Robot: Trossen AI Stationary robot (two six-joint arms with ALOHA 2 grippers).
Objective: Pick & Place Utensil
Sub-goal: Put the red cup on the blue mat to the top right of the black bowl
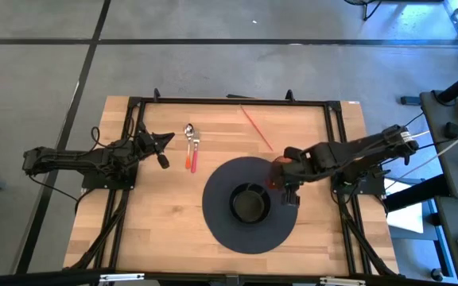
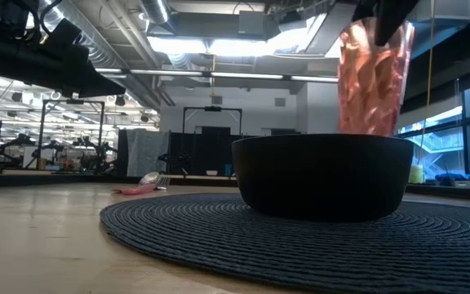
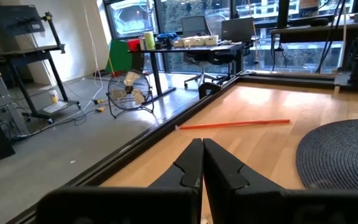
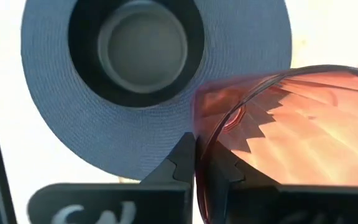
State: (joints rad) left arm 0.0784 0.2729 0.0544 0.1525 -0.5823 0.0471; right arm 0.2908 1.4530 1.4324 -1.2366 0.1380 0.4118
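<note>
High view: the small spoon with shiny metal head and orange-red plastic handle [image 1: 191,148] lies on the wooden worktop [image 1: 157,214], left of the round dark woven mat [image 1: 221,230] and black bowl [image 1: 250,203]. Judged light, stiff and slippery at the head; the handle is the better hold. The left gripper [image 1: 165,141] waits just left of it, fingers together, empty.

Low view: the spoon [image 2: 144,184] lies flat, far left.

Right wrist view: the right gripper [image 4: 196,163] pinches the rim of a translucent orange-pink faceted cup [image 4: 291,137] above the mat.
</note>
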